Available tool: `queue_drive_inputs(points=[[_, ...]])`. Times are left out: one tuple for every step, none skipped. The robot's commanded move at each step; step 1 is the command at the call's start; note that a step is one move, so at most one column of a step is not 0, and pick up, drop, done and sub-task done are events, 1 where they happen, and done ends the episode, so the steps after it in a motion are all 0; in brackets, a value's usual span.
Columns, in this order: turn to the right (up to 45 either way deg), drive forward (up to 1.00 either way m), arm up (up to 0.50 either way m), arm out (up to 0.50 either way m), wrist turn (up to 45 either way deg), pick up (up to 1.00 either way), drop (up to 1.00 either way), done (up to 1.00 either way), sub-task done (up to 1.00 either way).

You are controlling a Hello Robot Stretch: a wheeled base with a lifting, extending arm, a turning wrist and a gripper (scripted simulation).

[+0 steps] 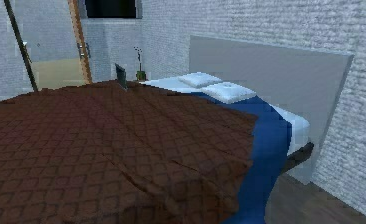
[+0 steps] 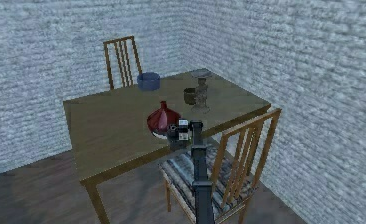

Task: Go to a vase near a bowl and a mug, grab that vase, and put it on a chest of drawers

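Here: vase [image 2: 159, 119] dark red, squat, bulbous, narrow-necked.

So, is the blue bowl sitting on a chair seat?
No, the blue bowl stands on the table, near its far edge just in front of the chair.

My arm [image 2: 200, 185] stands as a dark square bar from the bottom edge of the arm side view, just right of the middle, stretched straight outward. At its far end sit my two small white marker squares [image 2: 189, 126], and my jaws lie just left of them, dark-bodied. Whether my jaws hold anything, I cannot tell.
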Motion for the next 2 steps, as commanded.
queue_drive_inputs(points=[[0.0,0.00,0.00,0.00,0.0,1.00,0.00,0.00,0.00],[0.0,0.00,0.10,0.00,0.0,0.00,0.00,0.00,0.00]])
